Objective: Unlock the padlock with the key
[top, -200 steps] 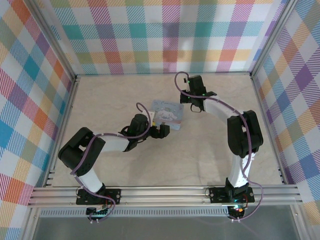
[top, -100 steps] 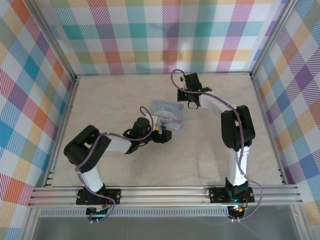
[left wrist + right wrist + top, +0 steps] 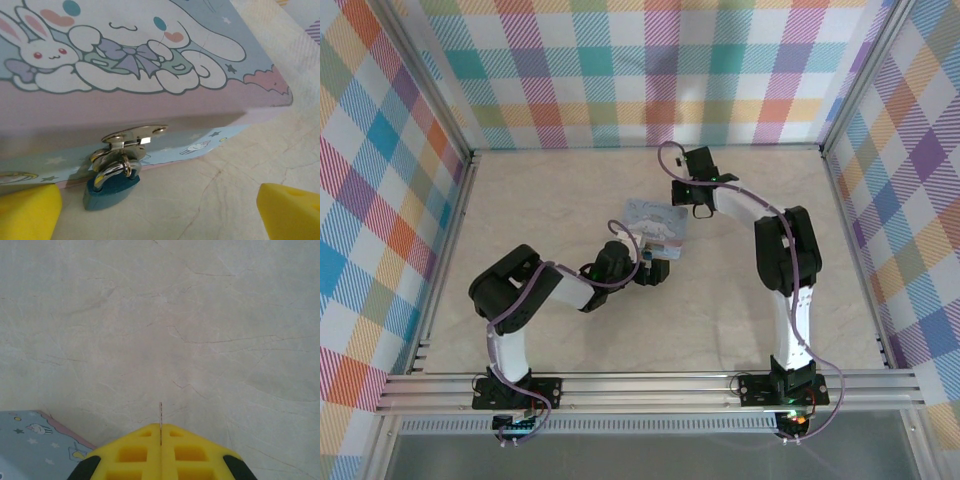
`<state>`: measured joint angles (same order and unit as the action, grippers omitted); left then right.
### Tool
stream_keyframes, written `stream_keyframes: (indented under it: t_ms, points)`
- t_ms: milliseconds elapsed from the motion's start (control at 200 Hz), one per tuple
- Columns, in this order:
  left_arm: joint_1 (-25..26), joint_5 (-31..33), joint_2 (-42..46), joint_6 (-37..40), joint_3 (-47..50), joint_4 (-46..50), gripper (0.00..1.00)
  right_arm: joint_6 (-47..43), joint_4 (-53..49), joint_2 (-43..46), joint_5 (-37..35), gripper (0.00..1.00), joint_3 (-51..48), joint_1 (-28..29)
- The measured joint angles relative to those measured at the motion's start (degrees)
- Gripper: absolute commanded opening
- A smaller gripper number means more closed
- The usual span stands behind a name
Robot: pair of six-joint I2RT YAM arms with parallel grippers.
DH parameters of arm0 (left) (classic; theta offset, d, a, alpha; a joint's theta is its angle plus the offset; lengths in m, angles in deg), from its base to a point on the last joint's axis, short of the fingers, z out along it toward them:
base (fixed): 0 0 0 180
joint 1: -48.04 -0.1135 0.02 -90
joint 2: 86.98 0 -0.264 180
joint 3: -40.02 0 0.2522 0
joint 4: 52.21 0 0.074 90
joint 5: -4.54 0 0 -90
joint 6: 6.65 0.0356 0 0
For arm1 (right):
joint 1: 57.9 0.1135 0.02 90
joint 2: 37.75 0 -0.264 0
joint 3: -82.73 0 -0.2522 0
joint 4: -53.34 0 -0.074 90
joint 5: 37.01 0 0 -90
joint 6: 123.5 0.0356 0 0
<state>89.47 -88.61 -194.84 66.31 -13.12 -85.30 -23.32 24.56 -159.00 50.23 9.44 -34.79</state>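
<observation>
padlock [image 3: 111, 189] on hasp [image 3: 131, 137], just ahead of left end effector [image 3: 159, 214]

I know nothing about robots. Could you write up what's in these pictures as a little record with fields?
box: pale blue cartoon-printed box, closed, on the marbled table
lock: small dark teal padlock hanging from the box's metal hasp
left arm: left gripper open, facing the padlock, not touching it
right arm: right gripper shut on the thin pale metallic key, over bare table beside the box
progress: key not yet in padlock
</observation>
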Motion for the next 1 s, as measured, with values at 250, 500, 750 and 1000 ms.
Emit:
stream_keyframes:
  t_ms: [250, 500, 750, 1000]
  points:
    - [0.3, -1.9, -1.6, 1.7, -1.9, -0.2, 0.97, -0.6, 0.7, -1.3, 0.2, 0.0, 0.2, 1.5]
    - [1.0, -11.5, -2.6, 1.9, -4.4, 0.3, 0.94, -0.6, 1.9, -1.3, 0.0, 0.0, 0.0, 1.6]
    - [1.1, -16.6, -2.6, 0.5, -5.8, -0.1, 0.92, -0.6, 4.3, -1.3, 0.0, 0.0, -1.2, 1.7]
    - [1.0, -15.5, -3.0, -1.2, -5.7, -0.3, 0.93, -0.8, 5.7, -1.1, -0.1, 0.0, -2.1, 1.7]
